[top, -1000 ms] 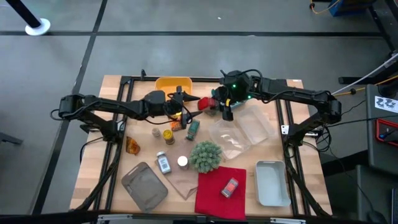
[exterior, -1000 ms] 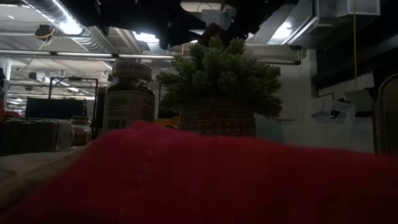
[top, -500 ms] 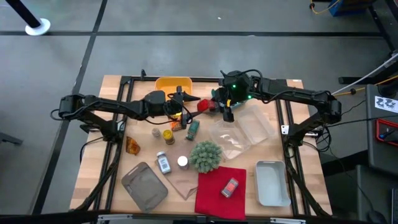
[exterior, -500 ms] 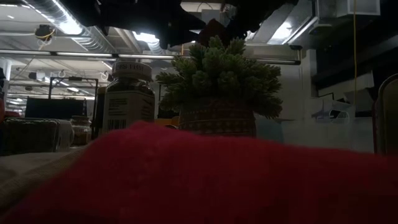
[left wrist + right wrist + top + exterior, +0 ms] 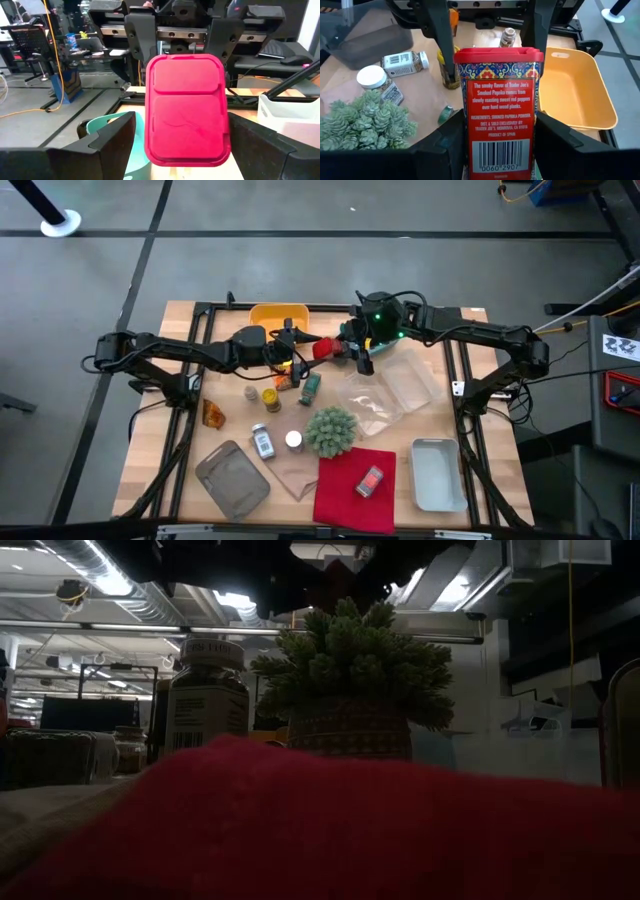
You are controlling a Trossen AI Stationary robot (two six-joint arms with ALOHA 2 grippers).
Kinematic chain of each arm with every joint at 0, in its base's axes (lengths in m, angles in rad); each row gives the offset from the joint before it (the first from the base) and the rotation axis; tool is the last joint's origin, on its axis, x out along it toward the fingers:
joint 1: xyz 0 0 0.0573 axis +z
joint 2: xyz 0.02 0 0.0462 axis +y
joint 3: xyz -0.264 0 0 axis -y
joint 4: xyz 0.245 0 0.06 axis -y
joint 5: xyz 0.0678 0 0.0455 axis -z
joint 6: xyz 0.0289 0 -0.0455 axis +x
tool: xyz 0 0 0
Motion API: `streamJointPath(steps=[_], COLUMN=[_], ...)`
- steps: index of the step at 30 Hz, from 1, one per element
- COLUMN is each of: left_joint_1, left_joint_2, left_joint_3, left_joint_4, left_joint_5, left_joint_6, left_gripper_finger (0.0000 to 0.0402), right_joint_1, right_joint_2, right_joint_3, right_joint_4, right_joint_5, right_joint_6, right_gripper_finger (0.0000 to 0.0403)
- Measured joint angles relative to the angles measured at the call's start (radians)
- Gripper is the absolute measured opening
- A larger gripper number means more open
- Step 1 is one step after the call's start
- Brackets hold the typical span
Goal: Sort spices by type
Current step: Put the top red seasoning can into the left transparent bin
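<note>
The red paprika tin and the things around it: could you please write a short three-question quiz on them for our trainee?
1. Which claw holds the red tin up off the table?
2. True or false: the left claw is open and faces that tin.
3. What lies on the red cloth? A) a green jar B) a second red tin C) the spiky plant

Key
1. The right claw, shut on the tin's lower part.
2. True.
3. B.
</note>
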Motion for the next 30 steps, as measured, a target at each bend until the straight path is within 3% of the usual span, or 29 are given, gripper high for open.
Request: streamJointPath(steps=[9,17,25,30], left_joint_1=[0.0,0.0,0.0,0.0], left_joint_2=[0.0,0.0,0.0,0.0], left_joint_3=[0.0,0.0,0.0,0.0], left_joint_4=[0.0,0.0,0.0,-0.004], left_joint_5=[0.0,0.0,-0.001,0.0], left_joint_6=[0.0,0.025,0.027,0.03], left_gripper_finger=[0.0281,0.0201,0.02,0.02], right_joint_1=[0.0,-0.001,-0.001,0.0], right_joint_2=[0.0,0.0,0.0,0.0], right_joint_3=[0.0,0.0,0.0,0.0], right_joint_4=[0.005,0.019,0.019,0.027], right_joint_5=[-0.018,-0.012,-0.007,-0.007], right_joint_6=[0.0,-0.001,-0.002,-0.001], right_gripper_finger=[0.0179,0.0179,0.0182,0.0214])
